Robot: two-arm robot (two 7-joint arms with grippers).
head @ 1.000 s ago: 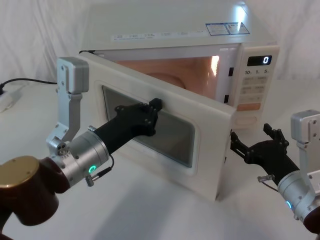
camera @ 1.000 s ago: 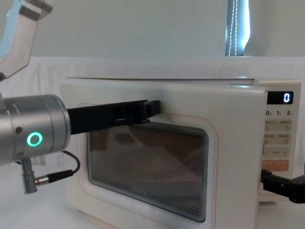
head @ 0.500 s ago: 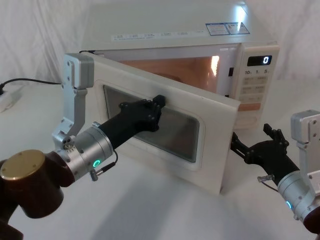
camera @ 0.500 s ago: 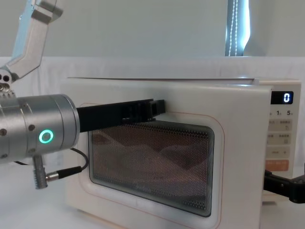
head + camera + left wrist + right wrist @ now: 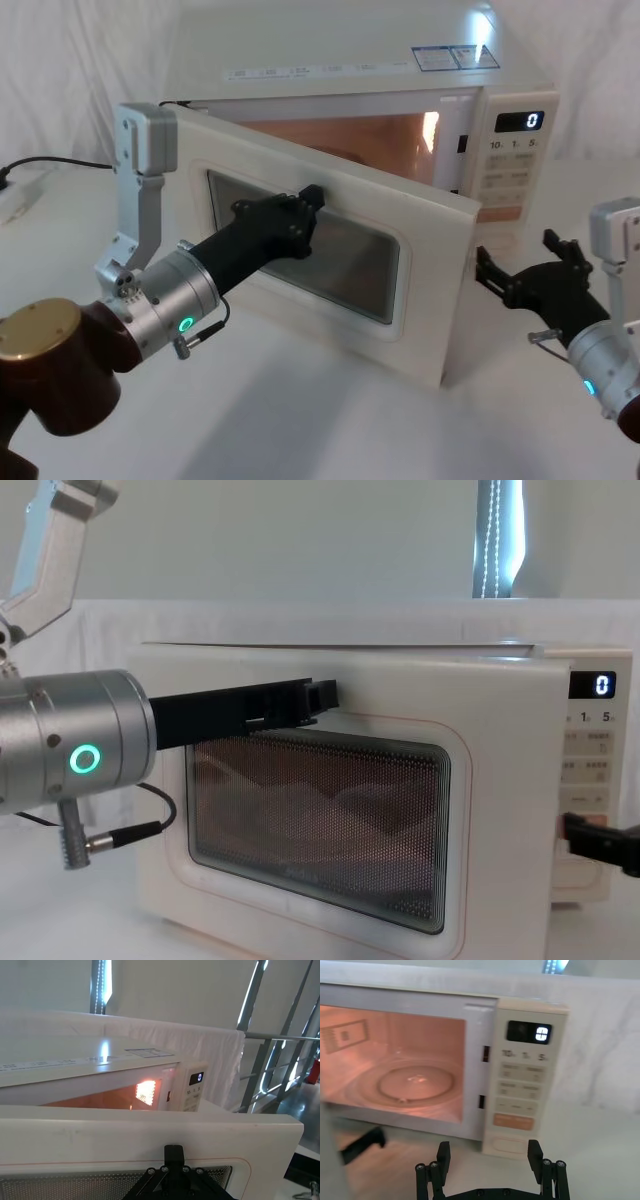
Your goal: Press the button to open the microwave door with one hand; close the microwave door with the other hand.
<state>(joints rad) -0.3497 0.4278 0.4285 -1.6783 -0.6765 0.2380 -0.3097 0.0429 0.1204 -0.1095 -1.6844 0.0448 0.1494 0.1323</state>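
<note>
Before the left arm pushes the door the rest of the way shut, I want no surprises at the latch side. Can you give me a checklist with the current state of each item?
1. Left hand against the microwave door, at the top edge of its window: ok.
2. Door not yet shut; it stands partly open with the lit cavity in view: ok, the push is still needed.
3. Right hand clear of the door's swing: not ok; it hangs open beside the door's free edge, in front of the control panel.
4. Nothing sticking out of the cavity: ok; the turntable is bare.
5. Button free of the right hand: ok.
</note>
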